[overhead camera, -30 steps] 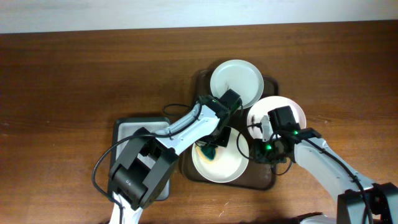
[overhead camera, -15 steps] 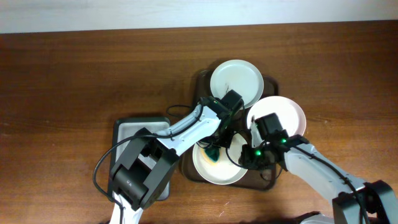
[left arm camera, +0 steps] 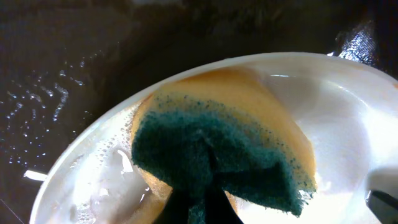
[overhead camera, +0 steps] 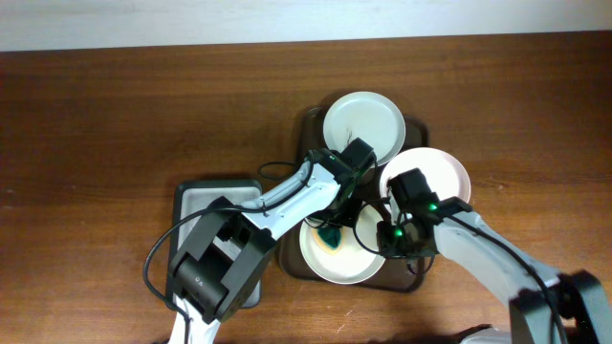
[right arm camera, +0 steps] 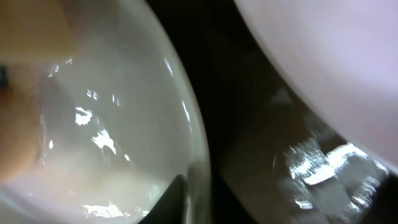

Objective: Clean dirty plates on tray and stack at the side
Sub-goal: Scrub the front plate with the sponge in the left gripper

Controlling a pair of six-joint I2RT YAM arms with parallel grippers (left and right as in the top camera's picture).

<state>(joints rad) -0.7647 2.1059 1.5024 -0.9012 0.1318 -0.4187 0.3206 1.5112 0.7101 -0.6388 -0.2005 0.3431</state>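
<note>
All three plates sit on the brown tray (overhead camera: 306, 143), and nothing is stacked on the table (overhead camera: 143, 115) beside it, so the job looks to be in its early part. The left gripper (overhead camera: 330, 229) is closed tight on a sponge (left arm camera: 217, 149), green scouring face toward the camera, pressing it onto the wet, sudsy near plate (overhead camera: 337, 260) at the tray's 6 o'clock. The right gripper (overhead camera: 384, 245) comes in at that plate's 3 o'clock rim. Its wrist view shows two dark fingers (right arm camera: 179, 198), one on each side of the rim, but whether the jaws are clamped on it I cannot tell. The far plate (overhead camera: 363, 124) at 12 o'clock bears a faint dark mark near its centre, and the side plate (overhead camera: 445, 172) at 3 o'clock is partly hidden by the arm; both appear to await scrubbing, then stacking.
</note>
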